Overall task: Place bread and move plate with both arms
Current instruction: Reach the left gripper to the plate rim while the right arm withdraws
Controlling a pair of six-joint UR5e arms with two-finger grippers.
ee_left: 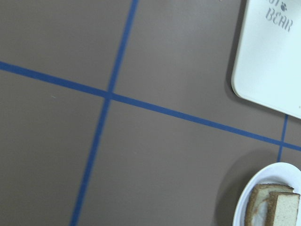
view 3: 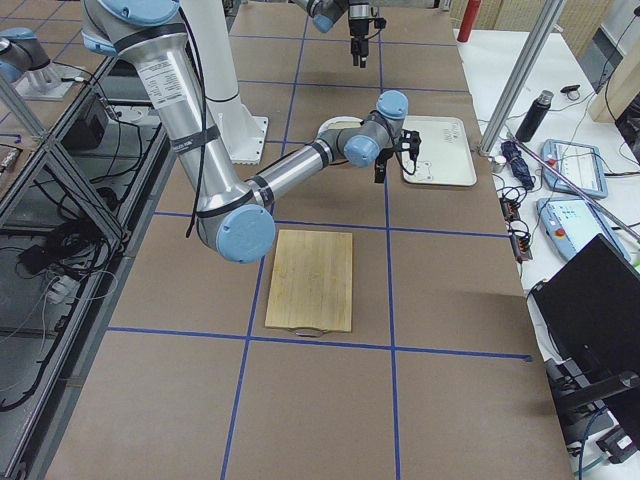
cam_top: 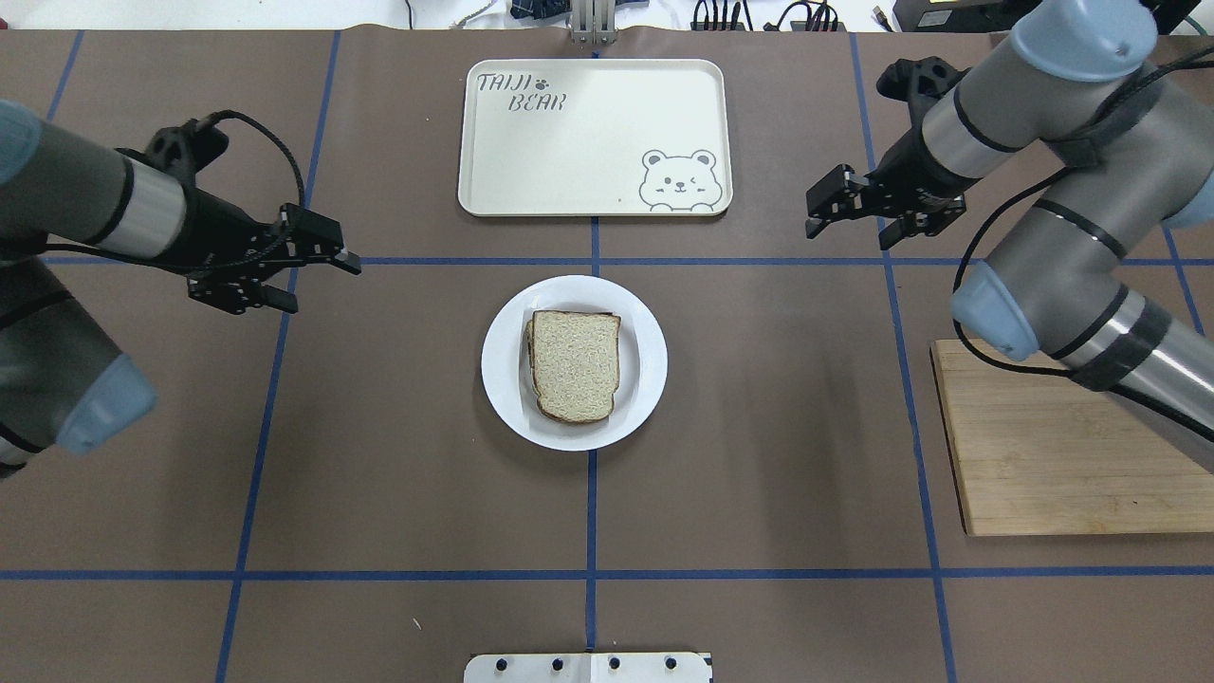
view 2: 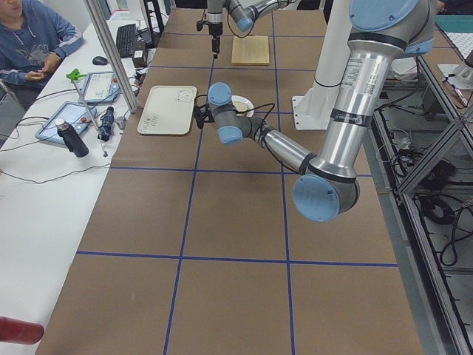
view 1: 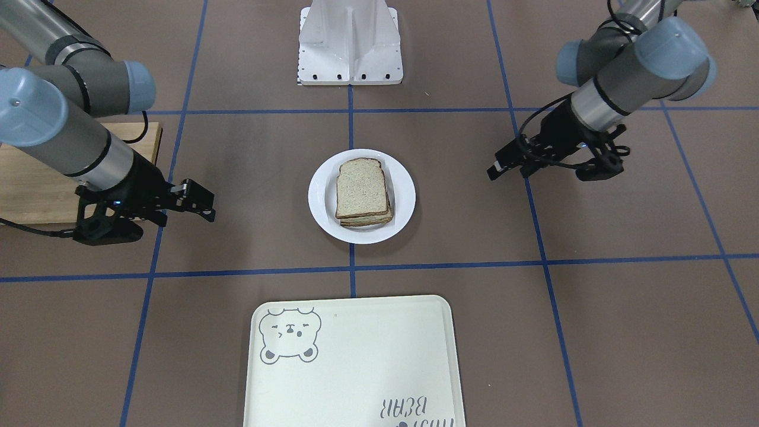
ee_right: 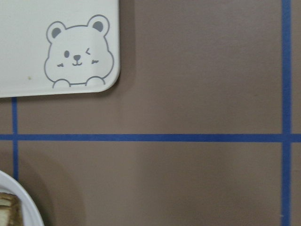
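The bread (cam_top: 576, 365) lies on top of a second slice on the white plate (cam_top: 498, 365) at the table's middle; it also shows in the front view (view 1: 362, 188). My left gripper (cam_top: 318, 283) hovers open and empty to the plate's left, well apart from it. My right gripper (cam_top: 851, 232) hovers open and empty to the plate's far right, nearer the tray. The left wrist view shows the plate's edge (ee_left: 244, 202) with both slices (ee_left: 282, 209) at its lower right corner. The right wrist view shows only a sliver of plate (ee_right: 23, 202).
A cream tray (cam_top: 569, 161) with a bear drawing lies beyond the plate, with nothing on it. A wooden cutting board (cam_top: 1053, 465) lies under my right arm. The white robot base (view 1: 350, 41) stands on the near side. Blue tape lines cross the brown table.
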